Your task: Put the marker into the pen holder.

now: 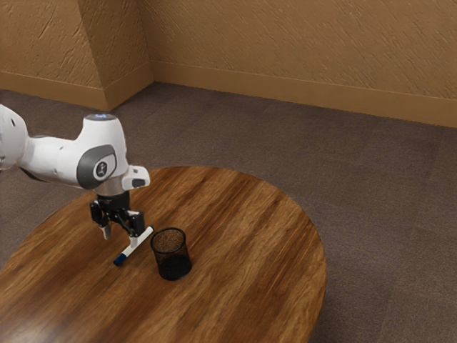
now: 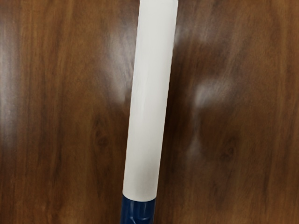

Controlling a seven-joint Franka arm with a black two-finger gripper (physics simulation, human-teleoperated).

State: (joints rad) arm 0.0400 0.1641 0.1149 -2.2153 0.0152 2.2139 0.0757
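Note:
My gripper is low over the table with its two fingers spread apart. The white marker with a dark blue cap lies on the wood, and one fingertip overlaps its middle in the exterior view; whether they touch I cannot tell. From the hand, the marker appears large just beneath, its blue cap at one end. The black mesh pen holder stands upright beside the marker, toward the exterior view's right.
The round wooden table carries the marker and holder, its curved edge beyond the holder toward the exterior view's right. Grey carpet surrounds the table, and tan walls rise behind.

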